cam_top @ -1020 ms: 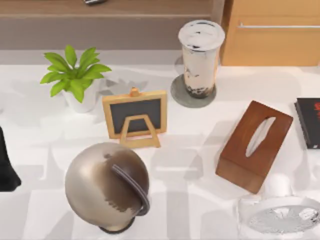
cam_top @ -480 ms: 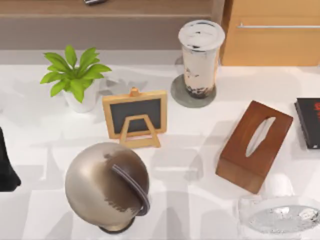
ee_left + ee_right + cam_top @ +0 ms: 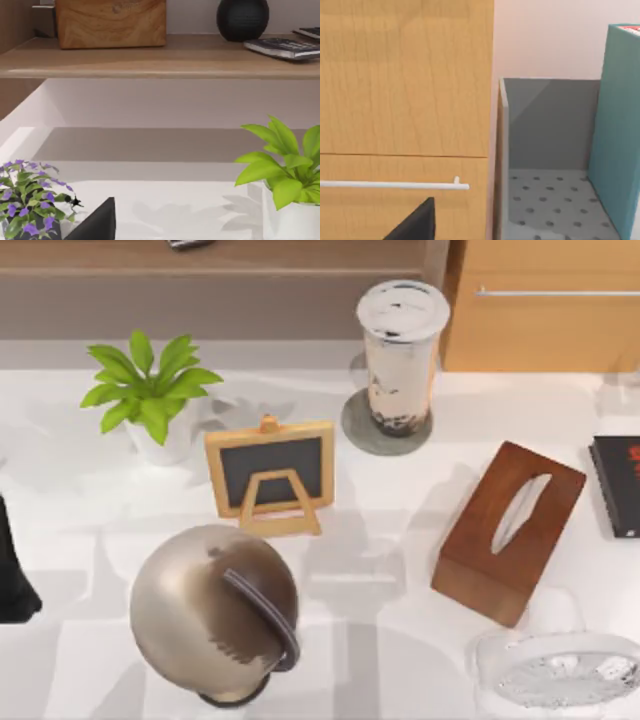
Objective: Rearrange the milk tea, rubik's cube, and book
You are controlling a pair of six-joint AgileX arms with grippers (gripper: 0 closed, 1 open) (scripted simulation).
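The tall clear plastic cup of milk tea [image 3: 402,355] with its white flat lid stands upright on a flat grey round coaster [image 3: 386,426] at the back of the white worktop [image 3: 380,640], just in front of a pale wooden drawer cabinet [image 3: 545,310]. Left of it stand a small wood-framed chalkboard easel [image 3: 270,472] and a leafy green plant in a white pot [image 3: 150,395]; nearer the front sits a metallic globe on a stand [image 3: 215,612]. To the cup's right a brown wooden tissue box [image 3: 508,530] lies at a slant, a black book with red marks [image 3: 617,483] rests at the right edge, and a clear glass dish [image 3: 560,672] sits at the front right.

In the right wrist view the thin light blue-teal book [image 3: 616,145] stands upright in a grey dotted bin [image 3: 545,200] beside the cabinet. The left arm [image 3: 12,570] is a dark shape at the left edge. Whether either gripper is open or closed, I cannot tell.
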